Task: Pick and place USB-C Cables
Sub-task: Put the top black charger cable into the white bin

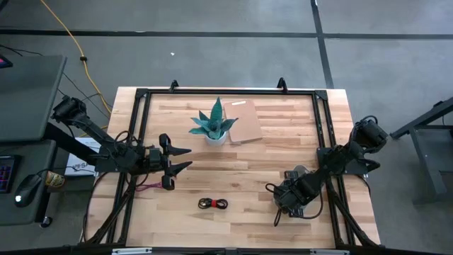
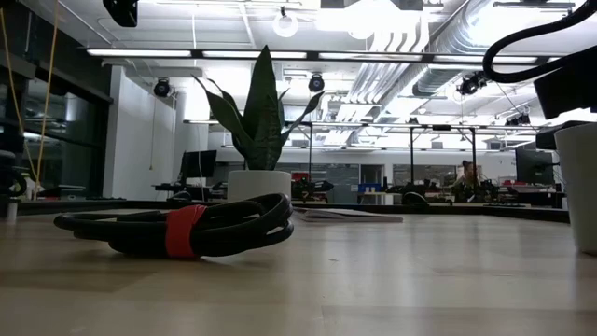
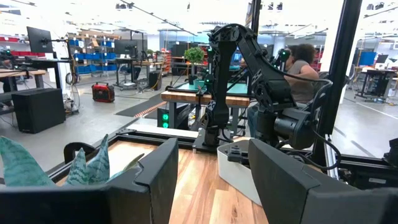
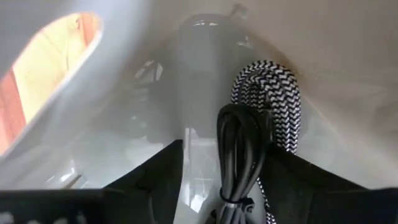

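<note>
Inside the grey tray (image 4: 93,124), black cable (image 4: 239,155) lies between right claw (image 4: 221,180) fingers.

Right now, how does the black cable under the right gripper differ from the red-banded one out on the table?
The black cable lies inside a pale container, between the right gripper's open fingers; the red-and-black cable lies on the bare wooden table, with no gripper near.
The black cable leans against a black-and-white braided cable; the red-and-black cable lies alone.
Both are small coiled bundles.

Robotics lab: exposed ceiling ducts (image 2: 410,47), workbenches (image 3: 205,96), storage bins (image 3: 93,45).
</note>
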Action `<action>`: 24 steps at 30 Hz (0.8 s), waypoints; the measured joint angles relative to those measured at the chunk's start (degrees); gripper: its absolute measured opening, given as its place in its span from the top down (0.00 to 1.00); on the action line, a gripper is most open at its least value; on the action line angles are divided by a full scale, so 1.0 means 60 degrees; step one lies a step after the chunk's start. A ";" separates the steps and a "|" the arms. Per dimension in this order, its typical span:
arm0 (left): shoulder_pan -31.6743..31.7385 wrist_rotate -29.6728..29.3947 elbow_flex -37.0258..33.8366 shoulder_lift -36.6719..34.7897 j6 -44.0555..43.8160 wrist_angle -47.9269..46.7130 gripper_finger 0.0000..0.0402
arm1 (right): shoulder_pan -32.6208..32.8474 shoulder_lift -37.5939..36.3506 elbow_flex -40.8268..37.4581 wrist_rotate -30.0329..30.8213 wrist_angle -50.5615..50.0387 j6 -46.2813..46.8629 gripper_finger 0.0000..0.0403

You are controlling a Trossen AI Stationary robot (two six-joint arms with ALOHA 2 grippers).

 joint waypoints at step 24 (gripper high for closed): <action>0.0002 0.0003 0.0000 0.0001 0.0000 0.0000 0.56 | -0.0001 0.0000 -0.0002 -0.0009 -0.0007 -0.0002 0.50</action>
